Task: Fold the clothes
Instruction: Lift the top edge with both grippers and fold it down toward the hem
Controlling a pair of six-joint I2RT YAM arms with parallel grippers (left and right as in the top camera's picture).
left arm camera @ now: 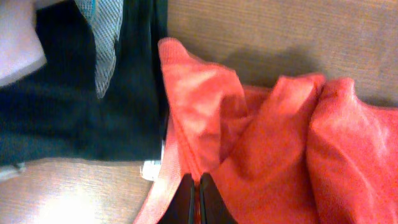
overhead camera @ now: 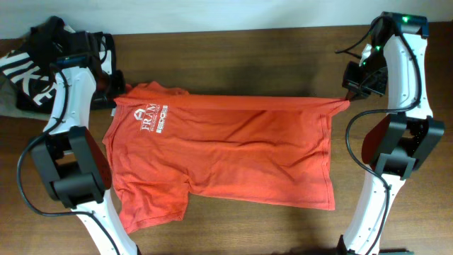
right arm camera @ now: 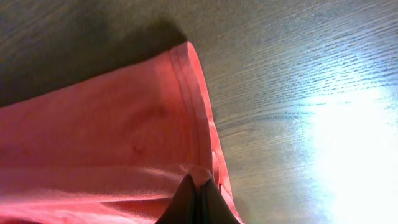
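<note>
The red-orange T-shirt point(overhead camera: 226, 145) lies spread across the brown table, white lettering near its left end. My left gripper point(overhead camera: 115, 103) is shut on the shirt's far left shoulder edge; in the left wrist view the closed fingers point(left arm camera: 198, 186) pinch the red cloth point(left arm camera: 280, 143). My right gripper point(overhead camera: 348, 99) is shut on the shirt's far right hem corner; in the right wrist view the fingertips point(right arm camera: 200, 183) clamp the stitched hem point(right arm camera: 193, 93). The far edge is stretched taut between both grippers.
A black garment with big white letters point(overhead camera: 32, 74) lies at the far left corner, right beside the left gripper; its dark cloth point(left arm camera: 74, 112) touches the shirt. Bare wood point(overhead camera: 233, 60) runs behind the shirt and on the right point(right arm camera: 311, 81).
</note>
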